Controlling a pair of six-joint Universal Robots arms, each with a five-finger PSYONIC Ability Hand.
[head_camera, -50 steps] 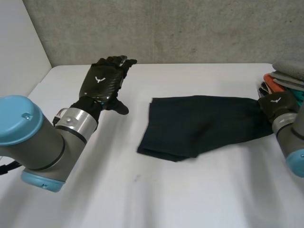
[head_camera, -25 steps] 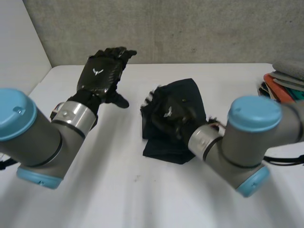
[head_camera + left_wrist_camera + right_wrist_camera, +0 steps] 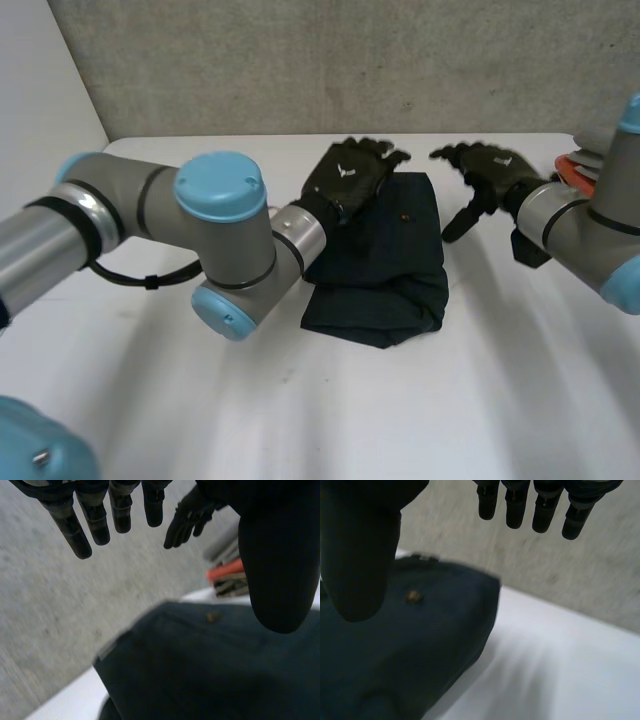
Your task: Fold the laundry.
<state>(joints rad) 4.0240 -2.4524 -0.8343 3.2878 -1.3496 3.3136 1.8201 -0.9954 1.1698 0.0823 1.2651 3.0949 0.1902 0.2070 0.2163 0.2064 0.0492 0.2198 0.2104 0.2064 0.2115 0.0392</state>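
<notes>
While your left hand point(image 3: 350, 175) has straight fingers above the dark cloth point(image 3: 390, 265) on the counter point(image 3: 400, 420), your right hand point(image 3: 495, 170) spreads its fingers wide just beside it.

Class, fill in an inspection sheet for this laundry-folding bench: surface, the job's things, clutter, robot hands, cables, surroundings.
Surface: white table, no stains seen.
Job's things: dark garment lies folded over mid-table, its near edge rumpled; stack of folded clothes at the table's right end.
Clutter: nothing seen.
Robot hands: left robot hand open, fingers straight, over the garment's far left corner; right robot hand open, fingers spread, just off the garment's far right corner, holding nothing.
Cables: nothing seen on or beside the garment.
Surroundings: grey wall behind the table; white panel at its left.
</notes>
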